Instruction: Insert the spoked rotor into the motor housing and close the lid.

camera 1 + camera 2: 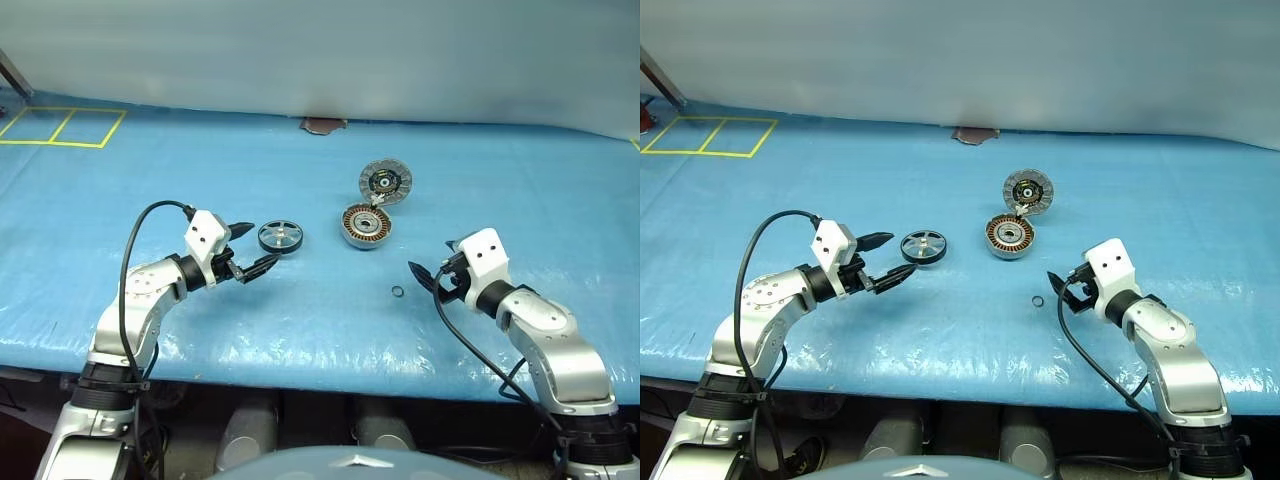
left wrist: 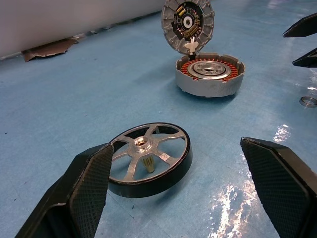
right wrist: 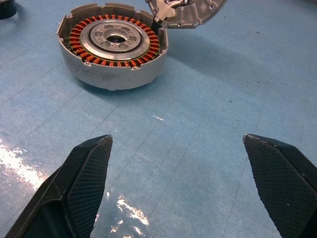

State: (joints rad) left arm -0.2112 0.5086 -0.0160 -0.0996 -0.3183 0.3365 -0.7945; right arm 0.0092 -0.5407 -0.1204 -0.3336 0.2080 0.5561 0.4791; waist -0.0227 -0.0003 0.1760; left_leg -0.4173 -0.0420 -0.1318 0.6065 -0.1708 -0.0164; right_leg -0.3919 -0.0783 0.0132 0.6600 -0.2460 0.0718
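On the blue plastic-covered table (image 1: pixel 300 330), the spoked rotor (image 1: pixel 280 236) lies flat, with its dark outer ring, silvery spokes and hub facing up. It sits to the left of the motor housing (image 1: pixel 366 226) and apart from it, with bare table between the two.

The motor housing stands upright near the middle of the table. Its ring of coppery windings around a silver centre is exposed. The lid (image 1: pixel 385 182) is swung up and back from the far rim of the housing, where it stays joined at a hinge. Its ribbed inner face with the dark centre points toward the robot. The housing cavity holds no rotor.

A small black O-ring (image 1: pixel 397 291) lies on the table in front of the housing, nearer the right arm.

The left gripper (image 1: pixel 252 248) hovers just beside the rotor on its left, fingers spread wide and empty. In the left wrist view the rotor sits between and just beyond the two textured fingers (image 2: pixel 89 183), with no contact visible.

The right gripper (image 1: pixel 432 263) is positioned to the right of and in front of the housing, well clear of it. Its fingers are also spread wide and hold nothing. In the right wrist view the housing lies ahead of the open fingers (image 3: pixel 86 171), with bare table between.

Yellow tape lines (image 1: pixel 60 127) mark rectangles at the far left corner of the table.
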